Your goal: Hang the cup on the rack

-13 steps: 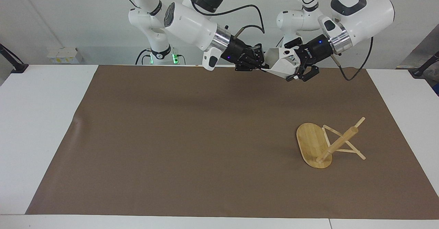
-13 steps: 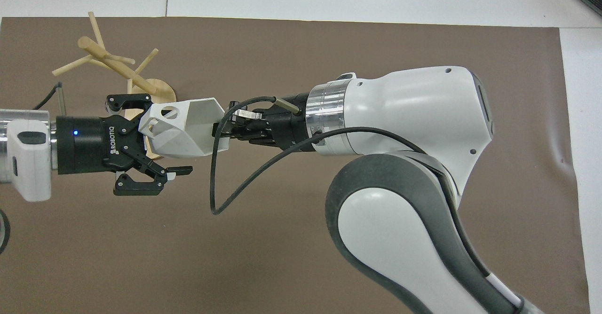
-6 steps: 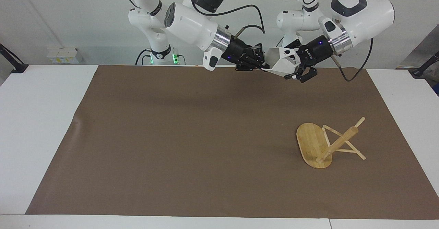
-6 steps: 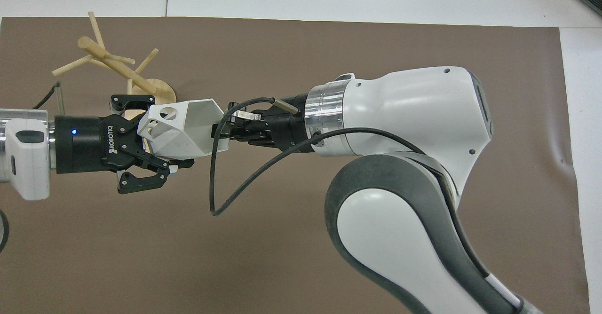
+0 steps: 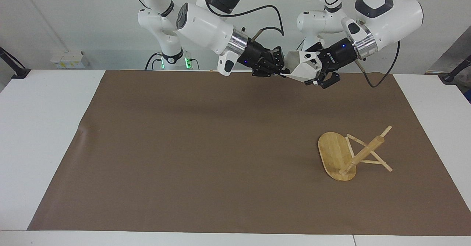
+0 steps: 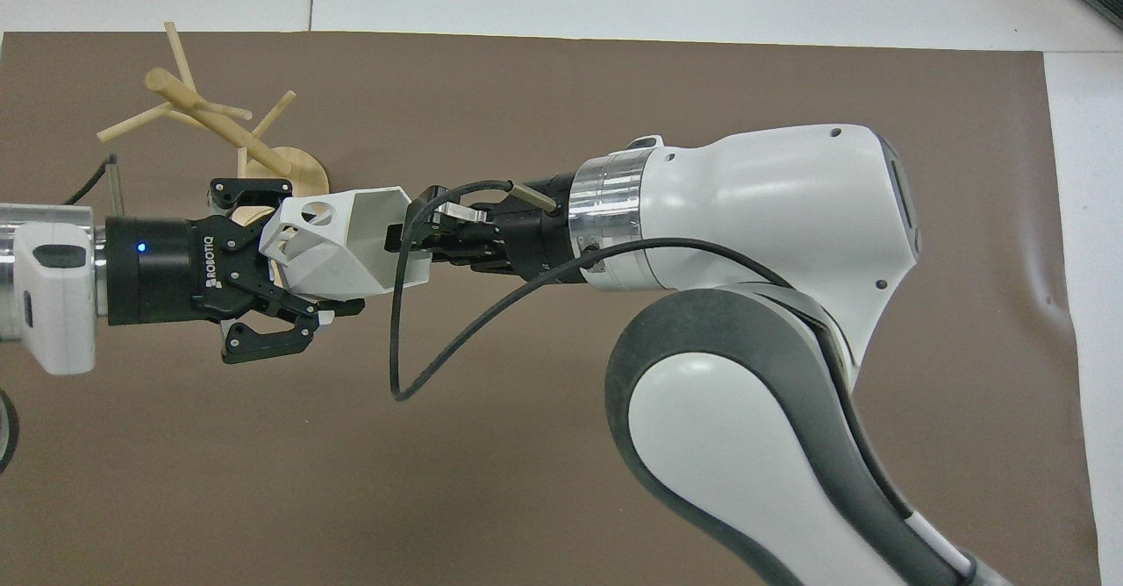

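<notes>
High over the bench, my left gripper (image 6: 289, 283) clamps its fingers on the white cup (image 6: 338, 244) at its base and handle, while my right gripper (image 6: 421, 248) opens to let go of its rim. The rack (image 5: 349, 154) lies tipped below.

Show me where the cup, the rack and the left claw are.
cup (image 6: 338, 257), overhead view, on its faceted side wall.
rack (image 5: 333, 154), facing view, on its oval bamboo base.
left claw (image 6: 294, 257), overhead view, midway between its fingertips at the cup's handle end.
</notes>
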### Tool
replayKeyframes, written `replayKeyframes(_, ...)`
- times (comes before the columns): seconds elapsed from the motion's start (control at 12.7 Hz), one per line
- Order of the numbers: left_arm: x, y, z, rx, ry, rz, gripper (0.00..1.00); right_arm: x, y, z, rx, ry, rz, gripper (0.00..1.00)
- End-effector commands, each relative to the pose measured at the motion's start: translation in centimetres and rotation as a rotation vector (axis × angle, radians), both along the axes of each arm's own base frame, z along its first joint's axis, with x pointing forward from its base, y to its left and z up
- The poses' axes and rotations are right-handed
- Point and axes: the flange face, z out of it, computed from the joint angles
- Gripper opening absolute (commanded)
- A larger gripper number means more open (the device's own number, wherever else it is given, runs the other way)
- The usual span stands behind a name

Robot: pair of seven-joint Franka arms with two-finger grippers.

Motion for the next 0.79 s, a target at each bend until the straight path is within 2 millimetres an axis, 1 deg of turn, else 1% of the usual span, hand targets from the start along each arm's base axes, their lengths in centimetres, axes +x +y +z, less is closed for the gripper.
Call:
replayKeyframes(0.0,-0.1,-0.1,0.5,-0.023,0.004,0.002,0.0,0.2,0.4,0.3,0.021,-0.011,-0.003,1.0)
replayKeyframes(0.24,0.0,0.5,0.1,-0.017,0.03,0.032,0.0,0.3,0.2,0.2,0.02,-0.012,-0.006,1.0)
replayKeyframes(0.39,0.4,1.4,0.0,0.003,0.056,0.083,0.0,0.4,0.2,0.0,0.015,-0.012,-0.006,1.0)
replayKeyframes(0.55,0.8,2.3,-0.5,0.053,0.06,0.131,0.0,0.7,-0.4,-0.4,-0.005,-0.019,-0.011,1.0)
replayKeyframes(0.71,1.0,3.1,-1.5,0.117,0.057,0.182,0.0,1.3,-1.5,-0.7,-0.066,-0.058,-0.016,1.0)
